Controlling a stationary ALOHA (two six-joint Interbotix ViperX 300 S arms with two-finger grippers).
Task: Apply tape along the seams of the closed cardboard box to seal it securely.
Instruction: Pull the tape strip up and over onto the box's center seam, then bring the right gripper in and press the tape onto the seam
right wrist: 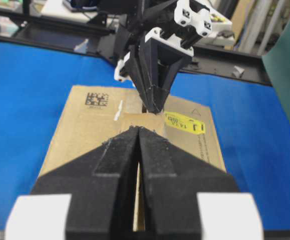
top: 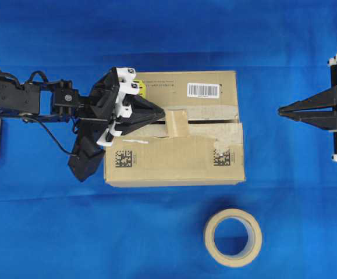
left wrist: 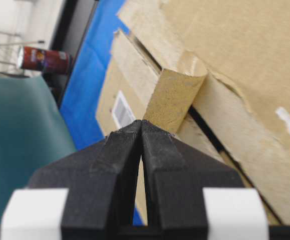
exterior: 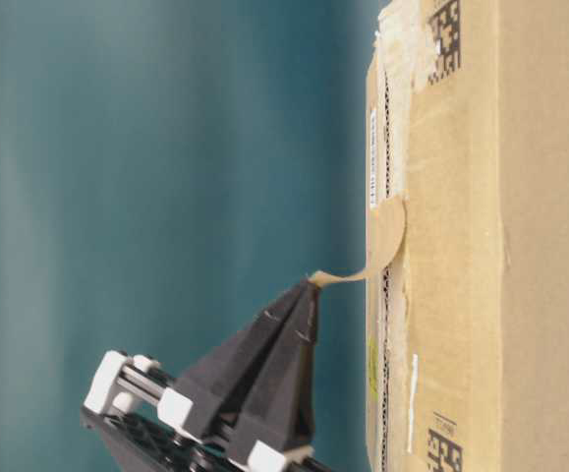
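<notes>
Left claw (top: 161, 114) pinches one end of the tape (top: 177, 123); the far end is stuck across the seam (top: 215, 123) on the box (top: 174, 160), just ahead of its tips. Right claw (top: 281, 109) closed, empty, well apart.

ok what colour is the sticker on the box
Yellow sticker with black print, clearest in the right wrist view, on the cardboard box.
</notes>
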